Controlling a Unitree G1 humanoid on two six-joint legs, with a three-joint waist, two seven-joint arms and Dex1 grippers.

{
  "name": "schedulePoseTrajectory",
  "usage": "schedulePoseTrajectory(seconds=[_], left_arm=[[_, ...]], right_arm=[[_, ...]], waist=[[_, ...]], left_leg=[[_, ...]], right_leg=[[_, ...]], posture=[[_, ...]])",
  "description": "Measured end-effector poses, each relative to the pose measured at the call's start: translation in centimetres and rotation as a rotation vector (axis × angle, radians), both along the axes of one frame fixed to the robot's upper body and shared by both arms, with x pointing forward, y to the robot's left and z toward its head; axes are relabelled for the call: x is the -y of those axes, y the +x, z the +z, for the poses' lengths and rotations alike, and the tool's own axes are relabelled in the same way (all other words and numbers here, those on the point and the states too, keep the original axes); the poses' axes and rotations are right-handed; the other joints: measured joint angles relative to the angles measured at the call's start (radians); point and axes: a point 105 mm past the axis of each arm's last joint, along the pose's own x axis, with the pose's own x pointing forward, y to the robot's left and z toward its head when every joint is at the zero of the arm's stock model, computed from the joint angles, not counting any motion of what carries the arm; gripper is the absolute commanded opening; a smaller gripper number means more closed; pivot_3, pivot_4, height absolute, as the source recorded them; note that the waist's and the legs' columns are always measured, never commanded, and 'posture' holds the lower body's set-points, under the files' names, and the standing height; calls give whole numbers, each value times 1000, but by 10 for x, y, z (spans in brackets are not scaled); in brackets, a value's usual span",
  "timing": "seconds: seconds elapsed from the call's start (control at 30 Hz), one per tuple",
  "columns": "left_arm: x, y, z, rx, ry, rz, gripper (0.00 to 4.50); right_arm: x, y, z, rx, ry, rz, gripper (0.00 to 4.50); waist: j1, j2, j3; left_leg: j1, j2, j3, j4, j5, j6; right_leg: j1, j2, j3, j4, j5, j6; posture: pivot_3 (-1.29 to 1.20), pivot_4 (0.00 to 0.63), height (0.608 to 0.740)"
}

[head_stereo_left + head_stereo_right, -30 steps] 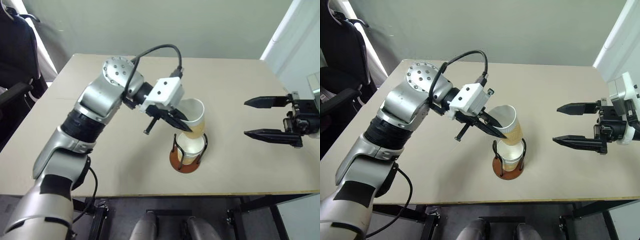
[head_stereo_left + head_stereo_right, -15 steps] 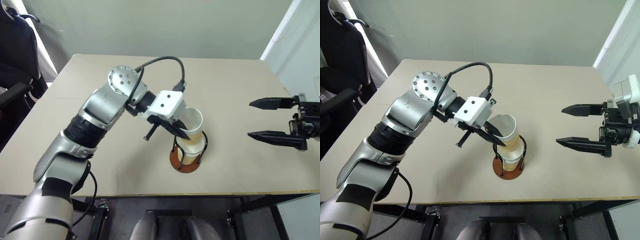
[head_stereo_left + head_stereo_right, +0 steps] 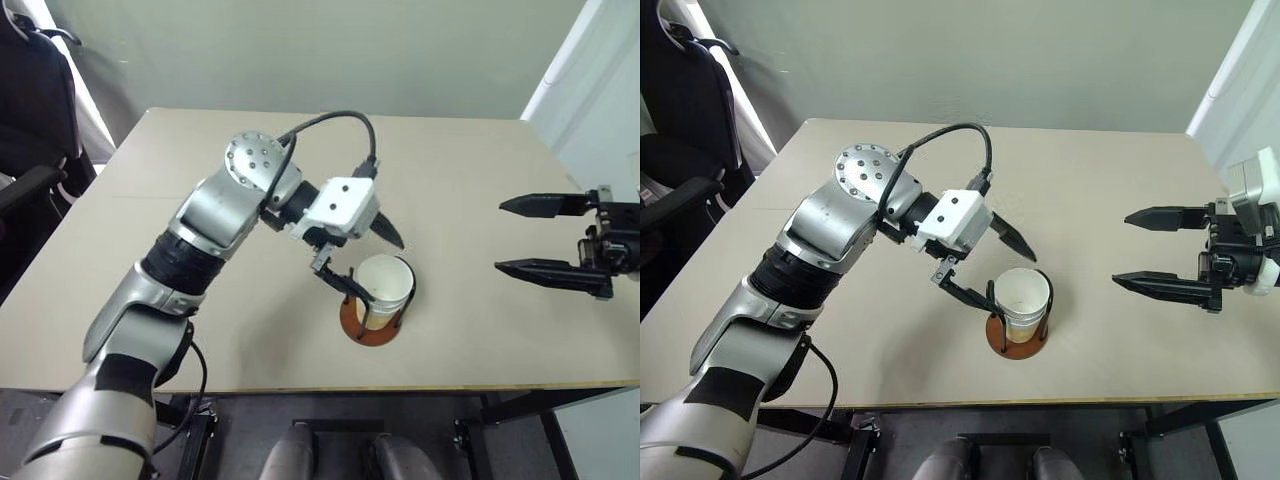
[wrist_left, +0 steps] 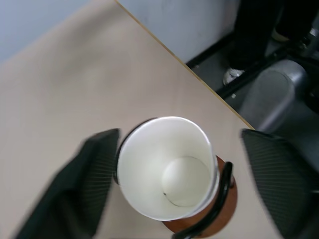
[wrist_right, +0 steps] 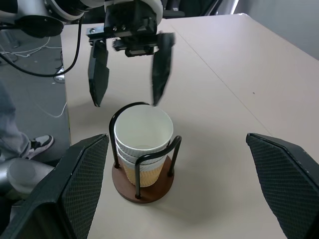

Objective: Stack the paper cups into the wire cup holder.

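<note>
Your left gripper (image 3: 368,262) has let go — the paper cups (image 5: 143,133) now sit nested in the wire cup holder (image 5: 143,185) between its spread fingers (image 5: 98,73). Right gripper (image 3: 515,237) spread too. Cups are light, crushable — pinch the rim gently.

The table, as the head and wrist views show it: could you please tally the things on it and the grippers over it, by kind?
Paper cups: 3, nested together
Wire cup holder: 1, holding the cups
Grippers: 2, the left gripper and the right gripper
Total: 6
</note>
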Motion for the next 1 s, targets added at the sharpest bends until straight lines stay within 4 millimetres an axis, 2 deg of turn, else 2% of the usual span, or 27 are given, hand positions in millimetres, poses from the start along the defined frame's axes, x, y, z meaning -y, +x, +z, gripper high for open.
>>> schedulePoseTrajectory(seconds=[0.1, 0.17, 0.23, 0.27, 0.33, 0.53, 0.63, 0.7, 0.9, 1.0], left_arm=[[-4, 12, 14, 6, -110, 80, 4471], [-17, 14, 27, -60, -196, 142, 4471], [-62, 9, 31, -193, -241, 270, 4471], [-69, 9, 30, -210, -246, 294, 4471], [-101, 7, 25, -265, -260, 417, 4471], [-156, -3, 5, -367, -288, 658, 4471], [-167, -16, -17, -451, -282, 722, 4471], [-172, -23, -24, -521, -302, 757, 4471], [-186, -28, -2, -549, -443, 815, 4471], [-193, -30, -9, -558, -434, 863, 4471]], right_arm=[[1, 2, -1, -7, 7, -2, 4500], [2, 3, 0, -14, 23, 4, 4500], [9, 7, 4, -37, 102, 10, 4500], [12, 8, 4, -43, 113, 4, 4500], [22, 12, 2, -79, 152, -11, 4500], [41, 19, -6, -123, 189, -49, 4500], [50, 23, -12, -141, 201, -88, 4500], [53, 23, -13, -142, 203, -95, 4500], [60, 26, -8, -114, 221, -118, 4500], [59, 26, -5, -104, 222, -112, 4500]], waist=[[0, 0, 0], [-1, 0, 0], [-19, 0, 0], [-21, 0, 0], [-20, 0, 0], [-5, 1, 0], [-6, 1, 0], [-6, 1, 0], [-9, 1, 0], [-15, 1, 0]], left_leg=[[0, 0, 0, 0, 0, 0], [0, 0, 0, -1, 0, 0], [3, 0, 3, -3, 1, -2], [3, 0, 3, -3, 1, -2], [3, 0, 3, -4, 2, -3], [3, 0, 3, -3, 0, 1], [4, 0, 3, -3, 0, 1], [4, 0, 2, -3, 1, 0], [13, 0, 3, -6, 3, -3], [16, 0, 3, -8, 2, -4]], right_leg=[[0, 0, 0, 0, 0, 0], [0, 0, 0, 0, 0, 0], [0, 0, 2, 0, 0, 1], [0, 0, 2, 0, 0, 1], [-1, 0, 3, -1, -1, 2], [0, 0, 4, -1, -1, -1], [0, 0, 4, -1, -1, -2], [0, 0, 3, 1, -1, -5], [6, 0, 3, 1, -3, -12], [7, 0, 4, 1, -4, -14]], posture=[[0, 150, 740], [0, 150, 740], [0, 150, 740], [0, 150, 740], [0, 150, 740], [0, 150, 740], [0, 150, 740], [0, 150, 740], [0, 150, 740], [0, 150, 740]])
